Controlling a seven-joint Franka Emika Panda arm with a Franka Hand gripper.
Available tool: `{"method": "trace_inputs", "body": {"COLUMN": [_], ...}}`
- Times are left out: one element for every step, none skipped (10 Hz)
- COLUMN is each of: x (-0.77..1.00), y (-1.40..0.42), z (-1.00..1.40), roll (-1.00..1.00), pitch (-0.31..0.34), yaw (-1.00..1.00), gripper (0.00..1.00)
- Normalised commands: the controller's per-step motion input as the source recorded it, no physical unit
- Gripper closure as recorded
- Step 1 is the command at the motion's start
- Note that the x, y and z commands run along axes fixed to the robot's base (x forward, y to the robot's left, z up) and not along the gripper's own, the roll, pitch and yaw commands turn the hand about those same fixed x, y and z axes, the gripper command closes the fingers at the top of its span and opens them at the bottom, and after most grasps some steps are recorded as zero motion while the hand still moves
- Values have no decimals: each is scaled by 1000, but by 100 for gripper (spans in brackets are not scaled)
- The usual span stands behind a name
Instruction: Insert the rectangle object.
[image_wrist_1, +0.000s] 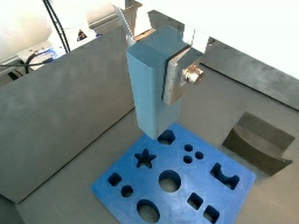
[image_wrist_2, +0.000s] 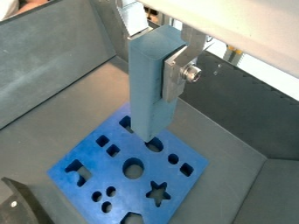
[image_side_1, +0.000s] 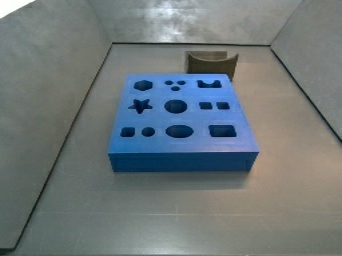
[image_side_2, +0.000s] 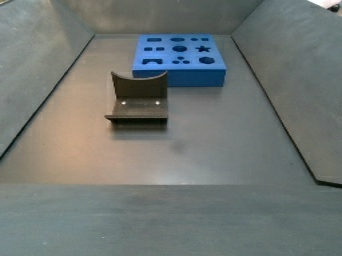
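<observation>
In both wrist views my gripper (image_wrist_1: 159, 75) (image_wrist_2: 156, 75) is shut on the rectangle object (image_wrist_1: 149, 87) (image_wrist_2: 146, 87), a pale light-blue bar held upright by its upper end. One silver finger (image_wrist_1: 177, 80) (image_wrist_2: 179, 79) presses its side; the opposite finger is mostly hidden behind it. The bar hangs above the dark-blue board (image_wrist_1: 176, 179) (image_wrist_2: 122, 166), its lower end over the board's edge region. The board with shaped holes also lies on the floor in both side views (image_side_1: 181, 115) (image_side_2: 181, 55). Gripper and bar are out of view there.
The dark fixture (image_side_1: 211, 62) (image_side_2: 138, 98) stands on the floor beside the board, also seen in both wrist views (image_wrist_1: 260, 140) (image_wrist_2: 17, 201). Grey walls (image_side_1: 54, 60) (image_side_2: 287, 60) enclose the floor on all sides.
</observation>
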Motion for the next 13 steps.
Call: {"method": "trace_inputs", "body": {"x": [37, 206, 120, 0, 0, 60, 146, 277, 454, 546, 594, 594, 583], "y": [0, -157, -123, -63, -46, -60, -74, -100, -131, -146, -160, -163, -160], "z": [0, -11, -86, -254, -331, -340, -329, -340, -326, -303, -294, -297, -294], "roll": [0, 0, 0, 21, 10, 3, 0, 7, 0, 0, 0, 0, 0], "pitch": [0, 6, 0, 0, 0, -1, 0, -4, -4, 0, 0, 0, 0], "yaw": [-66, -500, -854, -1000, -1000, -954, -891, -789, -637, -557, -509, -506, -517], "gripper": [100, 100, 100, 100, 100, 100, 100, 100, 100, 100, 100, 100, 100]}}
